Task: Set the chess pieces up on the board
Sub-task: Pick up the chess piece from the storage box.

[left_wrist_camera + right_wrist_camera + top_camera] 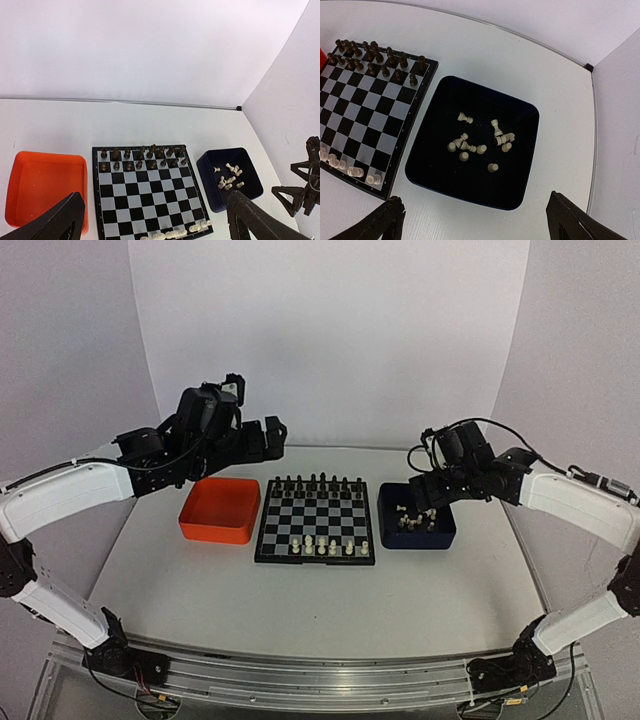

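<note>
Left gripper point(154, 200) hangs off the far-left corner of the board point(318, 515), right gripper point(475, 197) above the dark blue tray point(520, 175) on its right. Both are spread wide and empty. Loose cream chess pieces point(465, 146) lie in the tray.

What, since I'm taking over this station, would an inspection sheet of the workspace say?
Surface: white table, no spills seen.
Job's things: board centred; black pieces on its far rows; some cream-white chess pieces along its near edge, the rest loose in the dark blue tray.
Clutter: orange tray, nothing seen in it.
Grippers: left gripper open, raised beyond the orange tray; right gripper open, over the dark blue tray.
Cables: black cable looped on the right arm.
Surroundings: white walls; metal rail at the near edge.
</note>
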Motion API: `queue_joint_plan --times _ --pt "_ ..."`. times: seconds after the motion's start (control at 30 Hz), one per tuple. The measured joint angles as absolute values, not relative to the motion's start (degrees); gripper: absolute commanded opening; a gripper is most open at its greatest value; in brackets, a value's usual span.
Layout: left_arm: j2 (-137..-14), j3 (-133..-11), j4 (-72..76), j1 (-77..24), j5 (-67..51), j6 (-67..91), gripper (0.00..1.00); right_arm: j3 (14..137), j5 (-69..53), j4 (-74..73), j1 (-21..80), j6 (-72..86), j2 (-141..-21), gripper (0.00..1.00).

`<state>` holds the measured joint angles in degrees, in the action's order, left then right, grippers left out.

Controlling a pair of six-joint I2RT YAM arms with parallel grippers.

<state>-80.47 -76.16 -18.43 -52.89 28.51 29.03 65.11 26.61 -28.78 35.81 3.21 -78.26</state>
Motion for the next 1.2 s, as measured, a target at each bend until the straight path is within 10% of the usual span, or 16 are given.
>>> queue_joint_plan --times 1.2 --pt "-101.8 -86.9 -15.0 -32.6 4.4 24.0 1.0 97.8 18.5 -48.1 20.3 43.9 -119.1 0.5"
